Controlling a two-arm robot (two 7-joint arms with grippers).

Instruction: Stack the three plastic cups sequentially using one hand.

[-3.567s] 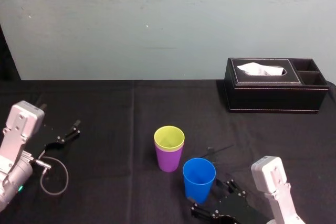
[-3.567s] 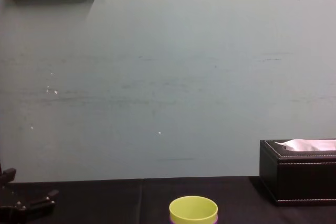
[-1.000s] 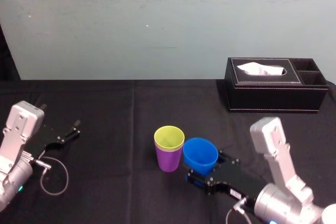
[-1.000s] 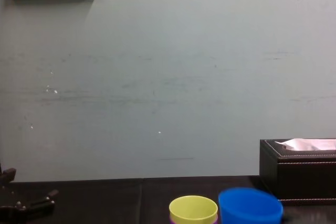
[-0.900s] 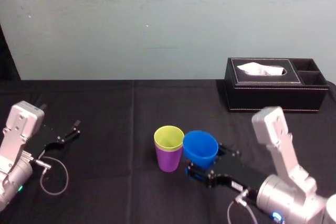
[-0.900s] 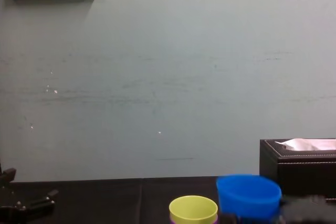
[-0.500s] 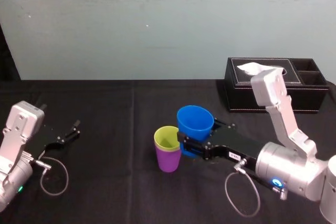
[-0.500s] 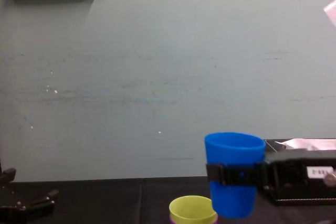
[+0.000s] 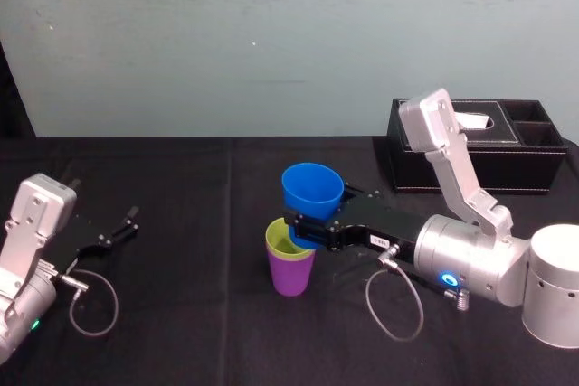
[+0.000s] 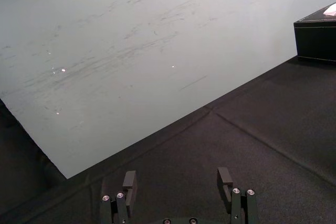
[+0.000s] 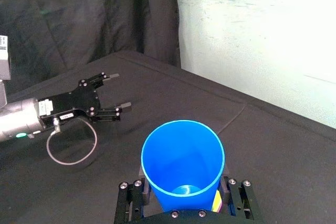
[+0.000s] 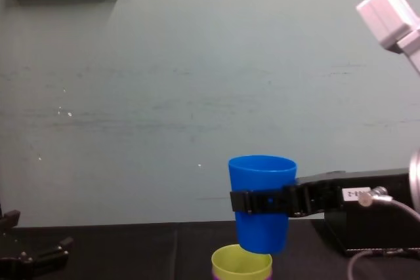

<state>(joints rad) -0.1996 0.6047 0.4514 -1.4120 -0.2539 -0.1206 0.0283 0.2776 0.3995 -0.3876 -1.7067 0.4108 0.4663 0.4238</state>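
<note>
- Our right gripper (image 9: 306,226) is clamped around the middle of the blue cup (image 9: 312,189). It holds the cup upright in the air just above the yellow-green cup (image 9: 282,241), which sits nested in the purple cup (image 9: 291,276) on the worktop (image 9: 181,314).
- In the chest view, the blue cup's base hangs a little toward the robot's right of the yellow-green mouth, not centred over it. If we lower from here, we judge the base could land on the rim rather than inside.
- A rim strike would likely shove or tip the two-cup stack, because light plastic tumblers on cloth have little to hold them down.
- The gripper wraps the cup at mid-height. On the way in, it may meet the yellow-green rim before the cup seats, leaving the cup perched high or pressing the stack sideways.
- Smooth tapered plastic can slide within a clamp, and a slip would drop the cup crooked.
- If we release the cup while it is tilted, it may jam askew.
- The left gripper (image 9: 120,226) is held still above the worktop well off to the left, its fingers apart. The tissue box (image 9: 479,155) stands well apart at the back right. Neither looks like a hazard to us.
</note>
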